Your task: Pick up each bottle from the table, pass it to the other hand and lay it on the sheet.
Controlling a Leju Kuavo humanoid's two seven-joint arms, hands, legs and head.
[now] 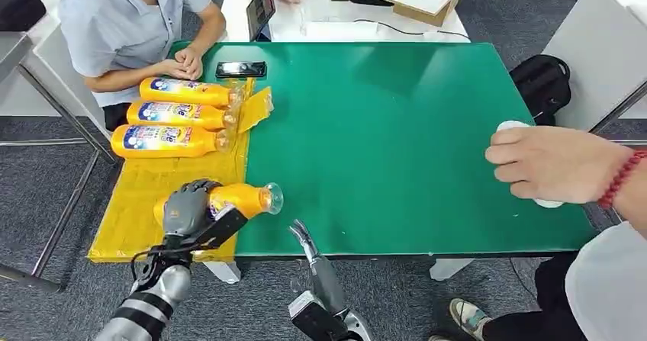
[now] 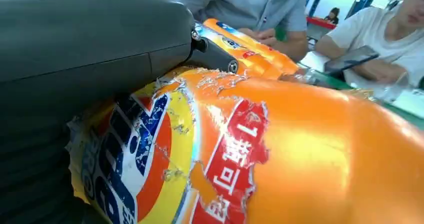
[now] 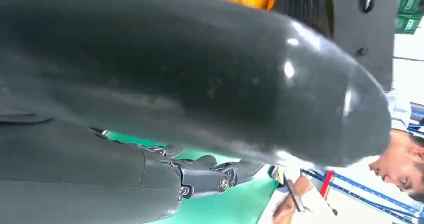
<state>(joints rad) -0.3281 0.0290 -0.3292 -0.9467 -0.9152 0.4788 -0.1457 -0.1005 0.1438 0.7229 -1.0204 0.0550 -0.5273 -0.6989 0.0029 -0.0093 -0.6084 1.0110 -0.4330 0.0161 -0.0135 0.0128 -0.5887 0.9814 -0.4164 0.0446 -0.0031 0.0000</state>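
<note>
My left hand (image 1: 189, 211) grips an orange bottle (image 1: 248, 198) on its side, low over the near end of the yellow sheet (image 1: 137, 204), its clear neck pointing right over the green table (image 1: 397, 143). The left wrist view has the same bottle (image 2: 280, 159) close up with a torn label, my left hand (image 2: 75, 58) wrapped over it. Three more orange bottles (image 1: 179, 116) lie side by side on the sheet's far end. My right hand (image 1: 305, 240) hangs at the table's front edge, holding nothing, fingers extended. In the right wrist view the right hand (image 3: 200, 83) looms large, holding nothing.
A seated person rests both hands at the table's far left corner, beside a black phone (image 1: 241, 69). Another person's hand (image 1: 549, 164) reaches in over the table's right edge, covering a white object (image 1: 513, 127). A tablet, a box and a white table stand behind.
</note>
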